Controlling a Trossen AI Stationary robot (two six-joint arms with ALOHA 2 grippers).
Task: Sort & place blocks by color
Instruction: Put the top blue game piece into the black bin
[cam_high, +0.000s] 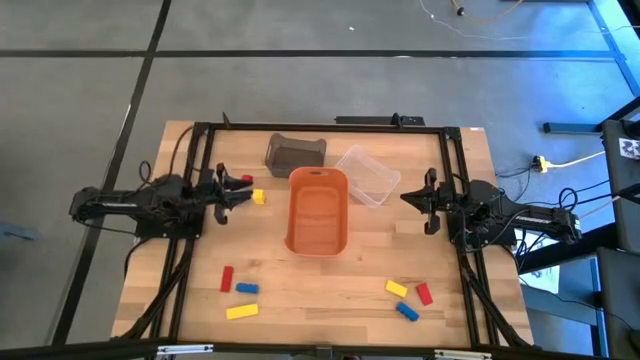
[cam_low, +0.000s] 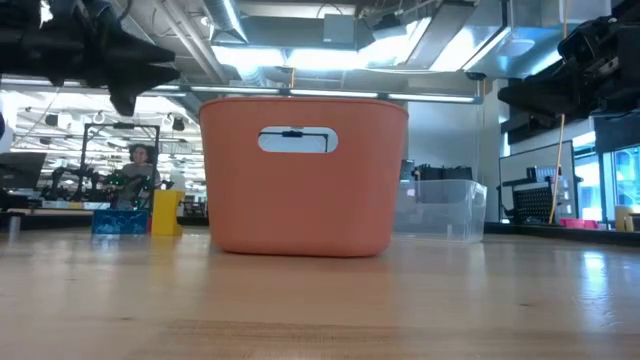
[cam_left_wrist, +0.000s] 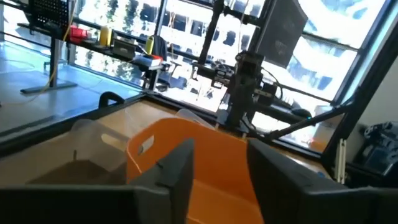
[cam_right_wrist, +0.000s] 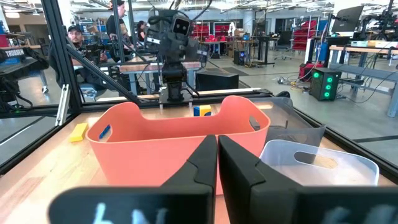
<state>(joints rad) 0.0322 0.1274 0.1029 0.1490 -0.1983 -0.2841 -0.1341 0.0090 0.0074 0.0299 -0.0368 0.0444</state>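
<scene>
Blocks (cam_high: 241, 288) lie outside the orange tub (cam_high: 318, 212); left gripper (cam_high: 237, 192) parted, right gripper (cam_high: 412, 197) closed.

Tub (cam_high: 318, 212) centre; bins (cam_high: 296, 151) behind; blocks (cam_high: 240, 289) front left, right.

Light wooden table (cam_high: 330, 300), orange tub (cam_high: 318, 210), clear bin (cam_high: 366, 176), grey bin (cam_high: 296, 151), scattered red, yellow, blue blocks (cam_high: 238, 290)

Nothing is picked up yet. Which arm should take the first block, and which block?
Left, probably. The left gripper hovers right beside the yellow block and red block by the orange tub. The right gripper has no block near; the other blocks lie along the table's near edge.
</scene>
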